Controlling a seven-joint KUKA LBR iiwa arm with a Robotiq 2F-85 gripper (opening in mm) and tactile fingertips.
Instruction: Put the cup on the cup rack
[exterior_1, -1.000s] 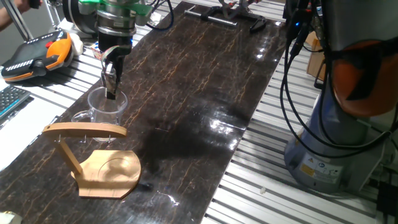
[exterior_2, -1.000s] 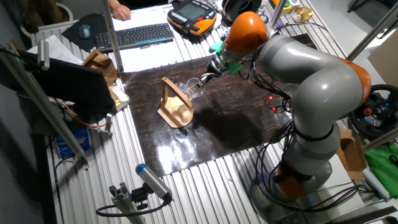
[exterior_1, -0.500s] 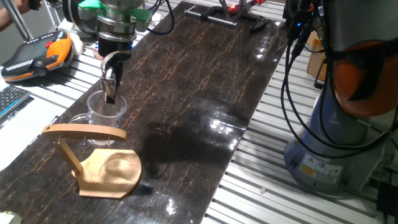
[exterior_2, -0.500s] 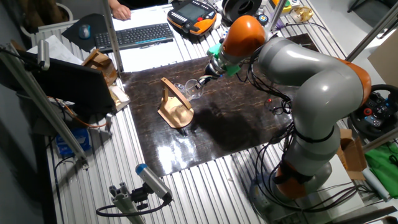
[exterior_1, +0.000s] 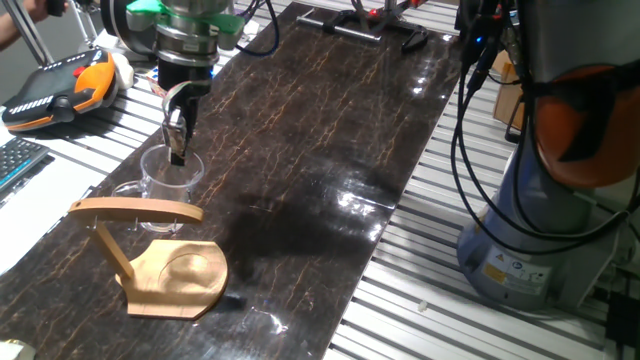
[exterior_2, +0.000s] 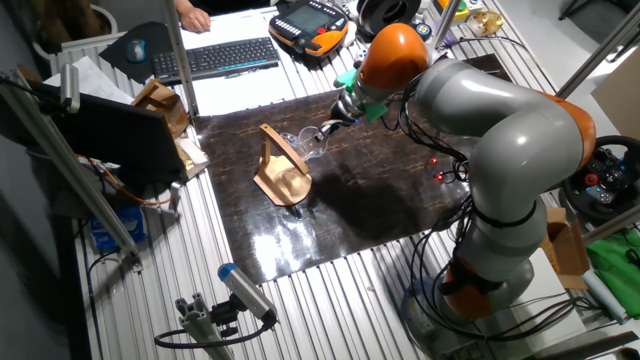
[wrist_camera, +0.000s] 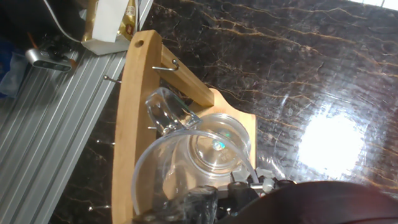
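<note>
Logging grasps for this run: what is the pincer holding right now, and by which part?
The pincer holds the cup by its rim wall, one finger inside, opposite the handle.

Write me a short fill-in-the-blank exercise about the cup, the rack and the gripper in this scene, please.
1. The cup is made of clear ____.
2. The gripper grips the cup by its ____.
3. The rack is made of light ____.
4. In the hand view, the cup's handle points toward the rack's top ____.

Missing words: glass; rim; wood; bar
</note>
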